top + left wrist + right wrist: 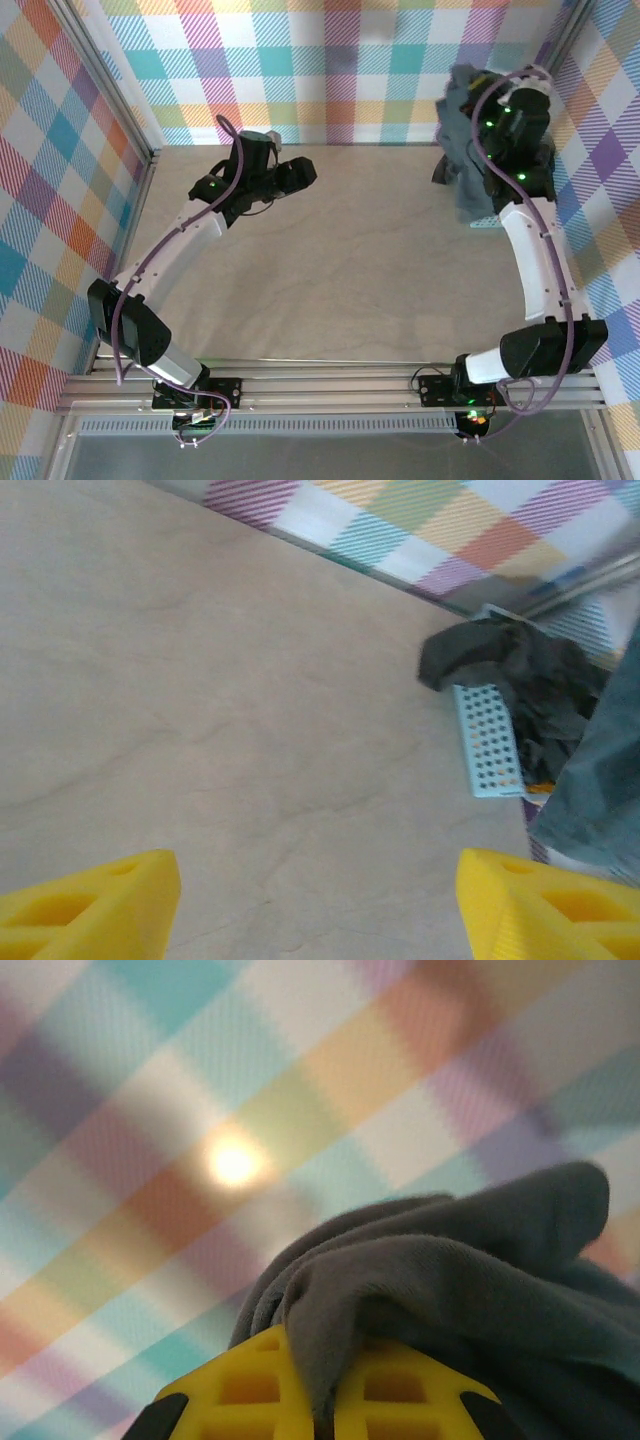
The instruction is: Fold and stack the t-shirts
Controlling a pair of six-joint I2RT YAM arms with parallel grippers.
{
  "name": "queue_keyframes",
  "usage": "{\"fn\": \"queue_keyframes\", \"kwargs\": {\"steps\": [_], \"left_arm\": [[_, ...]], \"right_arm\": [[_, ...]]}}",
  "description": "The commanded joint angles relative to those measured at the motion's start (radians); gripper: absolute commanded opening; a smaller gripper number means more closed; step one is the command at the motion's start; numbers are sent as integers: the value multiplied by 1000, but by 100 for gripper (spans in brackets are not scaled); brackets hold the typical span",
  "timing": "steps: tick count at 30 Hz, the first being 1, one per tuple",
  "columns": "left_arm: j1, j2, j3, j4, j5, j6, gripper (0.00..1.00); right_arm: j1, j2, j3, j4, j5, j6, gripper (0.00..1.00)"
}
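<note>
My right gripper (478, 92) is raised at the back right, shut on a plain dark grey t-shirt (463, 160) that hangs down from it over the basket. In the right wrist view the grey t-shirt (440, 1270) bunches out from between the closed yellow fingers (250, 1390), with my right gripper (325, 1405) pointing at the checked wall. More dark t-shirts (520, 675) lie heaped in the basket, with a bit of orange (540, 787) showing. My left gripper (300, 172) hovers open over the bare table at the back left. Nothing is between its yellow fingertips (95, 900).
A light blue perforated plastic basket (487, 742) stands at the back right of the table (340, 260), under the hanging shirt (600, 780). Checked cloth walls (300, 70) close in the back and both sides. A metal rail (330, 385) runs along the near edge.
</note>
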Motion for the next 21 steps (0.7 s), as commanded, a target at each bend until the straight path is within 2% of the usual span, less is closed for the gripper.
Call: {"fn": "queue_keyframes", "kwargs": {"steps": [1,3,5,7,9,11,14,18,21], "left_arm": [[2,-14,66,-141,-177,4,76],[1,-31,84,-204,-268,-6,79],[2,-50,97,-265,-362,-18,81],[10,-78,85,-306,-406,-18,82],[23,-100,59,-322,-395,-11,82],[35,-116,27,-343,-365,-11,82],[55,-115,-35,-352,-275,-9,81],[65,-35,-98,-354,-159,-8,77],[69,63,-104,-349,-113,-24,77]], "right_arm": [[163,6,-17,-11,3,-103,0],[266,29,-75,-26,18,-88,1],[362,65,-143,-13,-17,-88,29],[441,122,-167,-33,-143,-99,55],[478,150,-183,-74,-170,-84,66],[450,124,-260,-67,-145,-9,69],[337,100,-354,-66,-170,52,65],[204,207,-314,-255,-252,77,60],[174,305,-289,-296,-330,100,57]]}}
